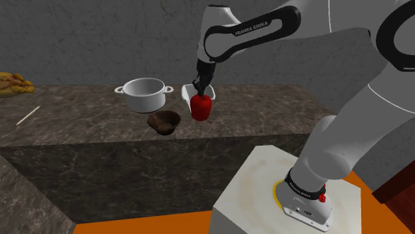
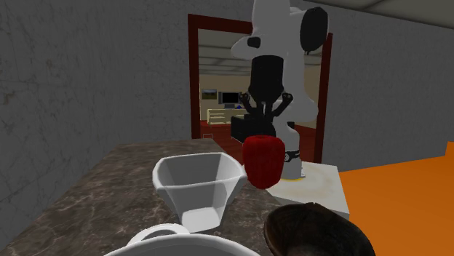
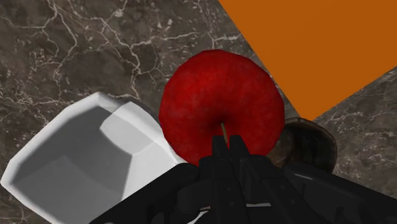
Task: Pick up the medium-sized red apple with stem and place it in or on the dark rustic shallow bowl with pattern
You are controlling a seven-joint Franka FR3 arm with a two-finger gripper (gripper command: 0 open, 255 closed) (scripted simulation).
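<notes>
The black two-finger gripper (image 1: pixel 199 95) is clenched on the top of the round red apple (image 1: pixel 201 107). Its fingers (image 3: pixel 216 158) meet around the thin stem, and the fruit hangs under them, clear of the dark veined marble counter (image 1: pixel 86 123).

The dark brown shallow bowl (image 1: pixel 163 121), rough-looking with an uneven rim, sits on that counter near the front edge. In the shoulder view the apple is just beside the bowl, on the bowl's right and higher than its rim, not over its hollow. In the wrist view part of the bowl's rim peeks out from behind the apple and the gripper, on the side toward the orange floor (image 3: pixel 318 44).

A white square dish with sloping walls (image 1: pixel 188 89) stands beyond the bowl and to its right in the shoulder view, and the apple hangs between the two. A white round pot with two side handles (image 1: pixel 143 94) stands near the bowl, behind it and a little to its left in that view.

A thin pale stick (image 1: pixel 28 116) lies on the counter well to the bowl's left. A yellow-brown lump (image 1: pixel 13 83) rests farther still that way, at the counter's back edge.

The white box stand (image 1: pixel 266 193) is off the counter, well to the bowl's right and nearer the shoulder camera. In the second exterior view a red-brown door frame (image 2: pixel 193 80) rises far beyond the bowl, behind the arm.
</notes>
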